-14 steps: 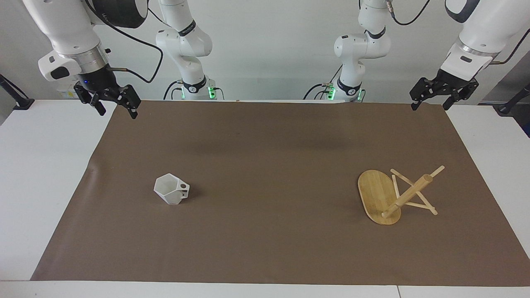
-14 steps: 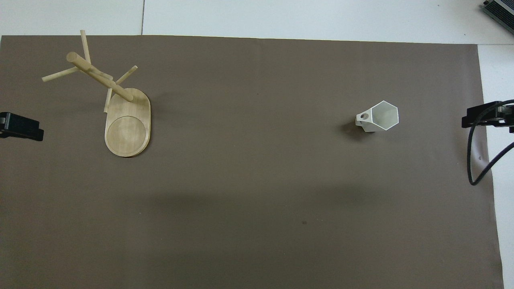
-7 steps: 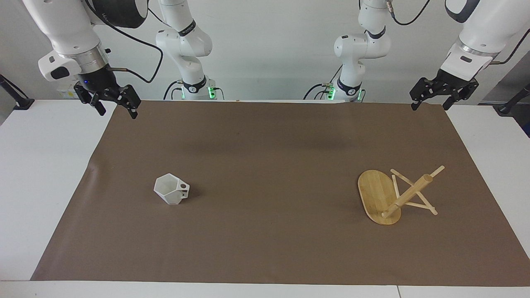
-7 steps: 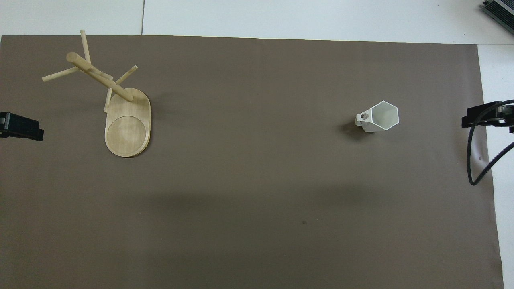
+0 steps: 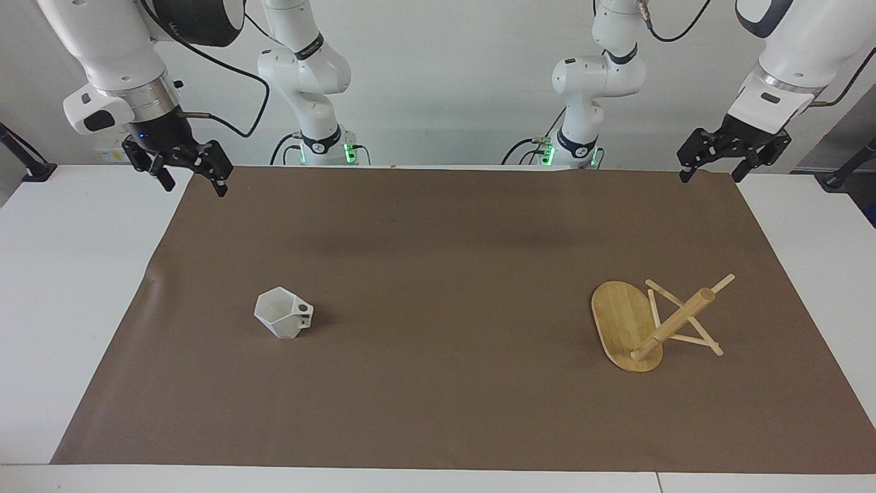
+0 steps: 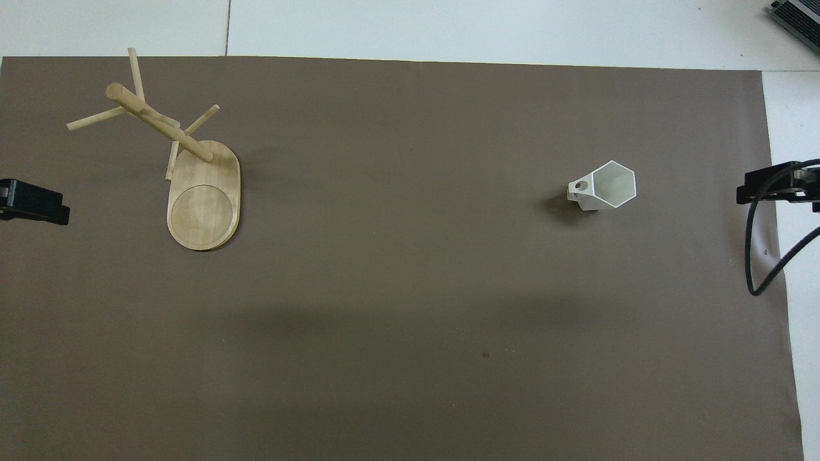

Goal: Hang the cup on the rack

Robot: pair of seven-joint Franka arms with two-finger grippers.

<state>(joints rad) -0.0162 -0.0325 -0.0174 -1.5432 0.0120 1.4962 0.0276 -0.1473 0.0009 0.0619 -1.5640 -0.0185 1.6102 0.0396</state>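
The white faceted cup (image 5: 282,313) (image 6: 606,186) stands upright on the brown mat toward the right arm's end, with its pierced handle pointing toward the table's middle. The bamboo rack (image 5: 647,326) (image 6: 186,173) stands on its oval base toward the left arm's end, pegs bare. My right gripper (image 5: 194,186) (image 6: 775,186) hangs open and empty above the mat's side edge at its own end, well apart from the cup. My left gripper (image 5: 710,177) (image 6: 32,203) hangs open and empty above the mat's opposite side edge, apart from the rack. Both arms wait.
The brown mat (image 5: 438,274) covers most of the white table (image 5: 61,287). A black cable (image 6: 762,256) loops from the right arm over the mat's edge. A dark device corner (image 6: 797,16) shows at the table's farthest corner at the right arm's end.
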